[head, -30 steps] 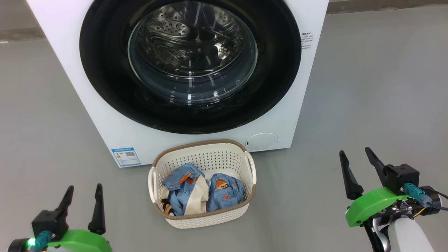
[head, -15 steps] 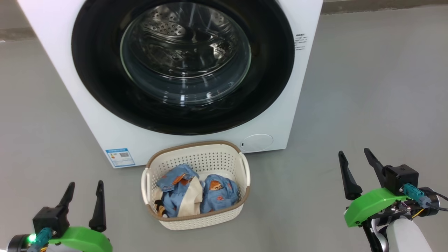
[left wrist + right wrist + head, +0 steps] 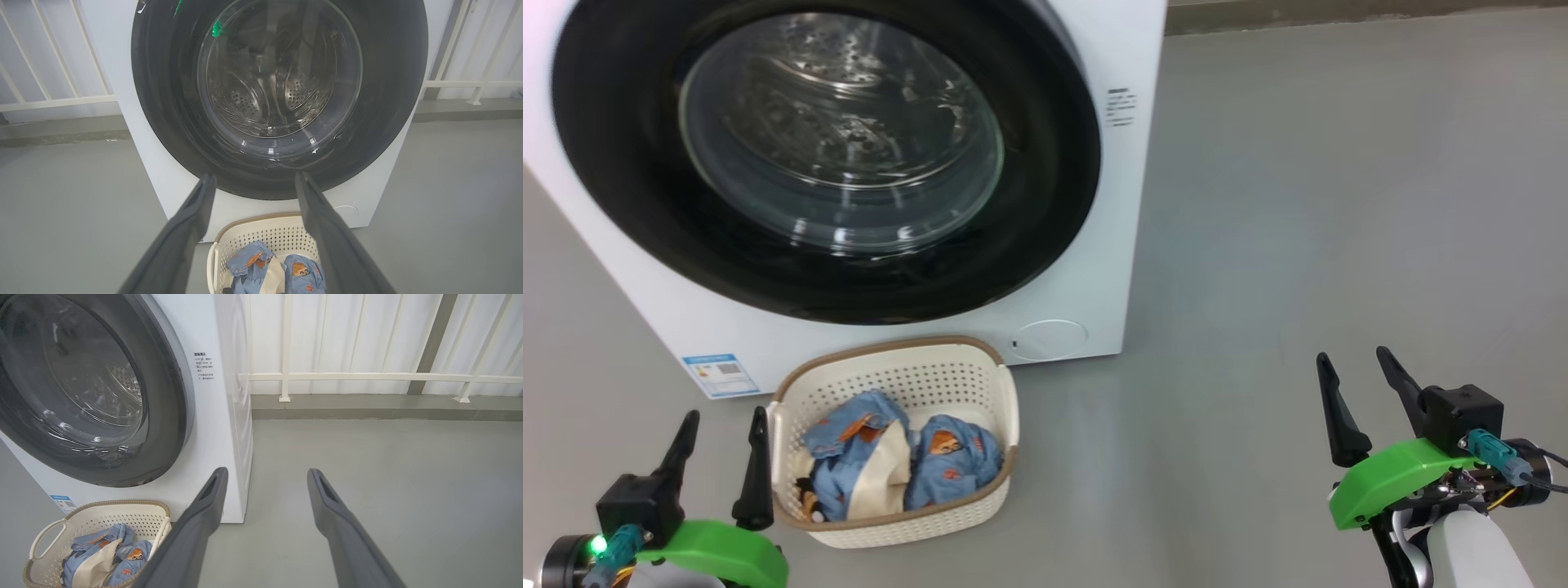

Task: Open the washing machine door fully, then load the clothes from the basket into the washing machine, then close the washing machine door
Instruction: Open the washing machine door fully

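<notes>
The washing machine (image 3: 1094, 269) is a white front-loader on the grey floor, and its door (image 3: 1037, 180), a glossy black ring around a clear glass window, lies shut against it. In front stands the cream basket (image 3: 882, 349) with the light-blue bear-print clothes (image 3: 947, 461) inside. My left gripper (image 3: 725, 415) is open just left of the basket, low in the head view, nothing between its fingers. My right gripper (image 3: 1353, 357) is open too, far to the right over bare floor. The left wrist view faces the door (image 3: 171, 102) over the basket (image 3: 261, 237). The right wrist view looks past the machine's right corner (image 3: 229, 457).
A blue label sticker (image 3: 719, 374) and a round white flap (image 3: 1049, 339) sit low on the machine's front. Behind runs a white railing (image 3: 367, 377) on a low curb (image 3: 367, 408). Open grey floor (image 3: 1339, 204) stretches to the right of the machine.
The whole head picture has slid left, so the camera has turned right. Machine and basket keep their places relative to each other. Both grippers stay open as they move.
</notes>
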### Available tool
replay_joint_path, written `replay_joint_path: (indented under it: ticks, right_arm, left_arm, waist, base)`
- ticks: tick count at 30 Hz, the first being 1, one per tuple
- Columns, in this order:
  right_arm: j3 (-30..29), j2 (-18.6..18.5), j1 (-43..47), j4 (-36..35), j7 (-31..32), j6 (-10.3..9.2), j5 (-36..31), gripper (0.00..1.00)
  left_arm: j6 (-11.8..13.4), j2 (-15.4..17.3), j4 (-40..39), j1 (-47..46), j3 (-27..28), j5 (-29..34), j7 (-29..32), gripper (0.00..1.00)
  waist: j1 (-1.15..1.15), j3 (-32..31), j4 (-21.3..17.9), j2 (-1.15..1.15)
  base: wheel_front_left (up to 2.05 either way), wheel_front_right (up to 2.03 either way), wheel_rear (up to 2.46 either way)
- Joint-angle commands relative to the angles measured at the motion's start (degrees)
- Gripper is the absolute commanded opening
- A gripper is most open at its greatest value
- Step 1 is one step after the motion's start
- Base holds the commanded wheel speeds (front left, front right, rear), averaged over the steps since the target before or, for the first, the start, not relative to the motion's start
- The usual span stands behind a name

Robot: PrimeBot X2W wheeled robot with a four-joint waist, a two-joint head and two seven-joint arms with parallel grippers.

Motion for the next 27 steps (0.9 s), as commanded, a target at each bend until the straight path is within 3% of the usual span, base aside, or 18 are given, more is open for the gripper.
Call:
replay_joint_path:
  ticks: [1, 9, 27]
  right_arm:
    - [1.39, 0.17, -1.78, -1.25, -0.81, 0.35, -0.15, 1.00]
    - [1.31, 0.17, -1.83, -1.13, -0.86, 0.35, -0.16, 1.00]
    - [0.07, 0.36, -1.49, -1.24, -2.17, 0.35, 1.38, 1.00]
  left_arm:
    - [0.02, 1.45, -1.56, -2.55, 2.20, -0.03, -0.38, 1.00]
    - [-0.52, 1.12, -1.93, -2.39, 2.04, 0.52, -0.38, 1.00]
    - [-1.67, 0.03, -4.86, -0.43, 3.06, 1.69, -0.38, 1.00]
  waist:
    - [0.00, 0.03, 0.02, 0.00]
    - [0.00, -0.05, 0.39, 0.00]
    - [0.00, -0.33, 0.20, 0.00]
  base:
    - [0.81, 0.81, -1.62]
    - [0.46, 0.46, -0.91]
    - [0.01, 0.01, -0.01]
